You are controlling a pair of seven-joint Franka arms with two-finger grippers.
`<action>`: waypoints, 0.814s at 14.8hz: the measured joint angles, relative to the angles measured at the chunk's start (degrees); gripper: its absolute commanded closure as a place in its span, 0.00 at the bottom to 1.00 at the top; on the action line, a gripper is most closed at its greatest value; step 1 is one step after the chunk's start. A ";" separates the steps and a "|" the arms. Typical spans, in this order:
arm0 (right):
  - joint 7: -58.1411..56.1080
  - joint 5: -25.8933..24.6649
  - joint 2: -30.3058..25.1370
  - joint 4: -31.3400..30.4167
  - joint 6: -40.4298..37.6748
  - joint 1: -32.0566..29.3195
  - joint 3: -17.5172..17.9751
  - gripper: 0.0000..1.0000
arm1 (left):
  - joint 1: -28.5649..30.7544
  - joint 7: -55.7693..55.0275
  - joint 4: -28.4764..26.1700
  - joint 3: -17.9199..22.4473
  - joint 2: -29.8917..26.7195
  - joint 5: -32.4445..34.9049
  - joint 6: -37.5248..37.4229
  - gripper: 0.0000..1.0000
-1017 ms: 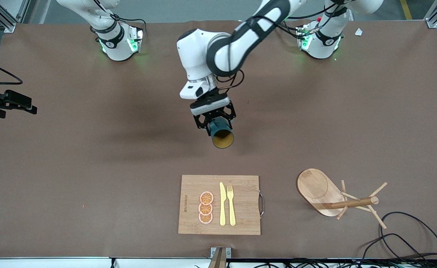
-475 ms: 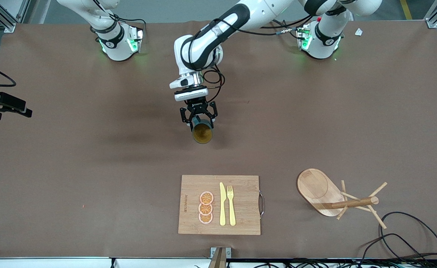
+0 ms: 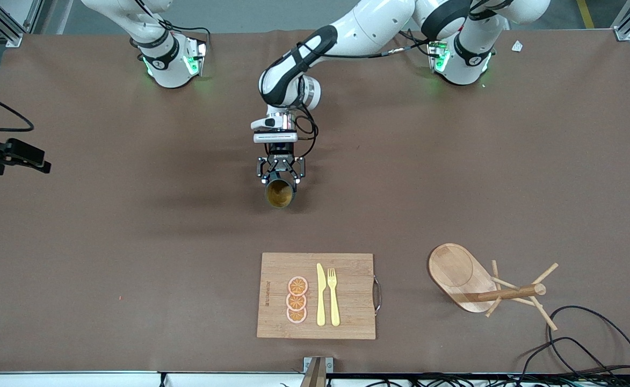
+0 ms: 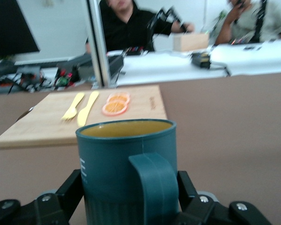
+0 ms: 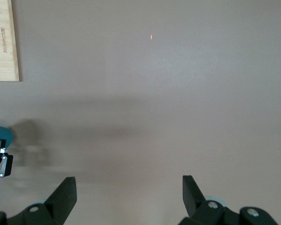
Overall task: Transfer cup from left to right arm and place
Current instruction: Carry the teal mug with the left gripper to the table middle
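Observation:
The dark teal cup point(image 3: 280, 194) is upright in my left gripper point(image 3: 281, 177), its tan inside facing the front camera, over the middle of the table. In the left wrist view the fingers point(image 4: 70, 190) press both sides of the cup point(image 4: 112, 159), with its handle toward the camera. My right gripper point(image 5: 129, 180) is open and empty, high over bare table at the right arm's end; it shows as a dark shape at the front view's edge point(image 3: 38, 160). The right wrist view shows a sliver of the cup point(image 5: 0, 133).
A wooden cutting board point(image 3: 347, 269) with orange slices point(image 3: 297, 299), a yellow knife point(image 3: 320, 294) and fork point(image 3: 333, 295) lies nearer the front camera than the cup. A wooden mug tree point(image 3: 486, 287) stands toward the left arm's end, with black cables point(image 3: 588, 333) by it.
My left arm has carried the cup toward the right arm's end of the table, still gripped. My right gripper has stayed about where it was.

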 measured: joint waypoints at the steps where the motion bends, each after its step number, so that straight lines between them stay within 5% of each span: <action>1: 0.37 -0.04 0.52 -0.18 0.29 0.22 0.05 0.00 | -0.11 -1.87 -0.05 0.00 0.73 3.13 -1.24 0.36; 5: 0.63 -0.04 1.62 -0.78 0.74 0.30 0.01 0.00 | -0.58 -11.90 -0.36 0.02 4.36 15.86 -4.58 0.36; 9: 0.63 -0.04 1.62 -0.80 0.52 0.22 -0.19 0.00 | -0.76 -13.17 -0.42 0.04 6.59 18.98 -6.62 0.34; 10: 0.64 -0.04 1.62 -0.86 0.47 0.19 -0.25 0.00 | -0.89 -13.17 -0.42 0.04 6.82 19.30 -6.96 0.23; 11: 0.71 -0.04 1.62 -0.98 0.47 0.18 -0.28 0.00 | -1.05 -13.17 -0.42 0.04 6.92 19.40 -7.16 0.00; 12: 0.84 -0.04 1.62 -1.21 0.48 0.18 -0.28 0.00 | -1.21 -13.17 -0.42 0.04 6.96 19.43 -7.21 0.00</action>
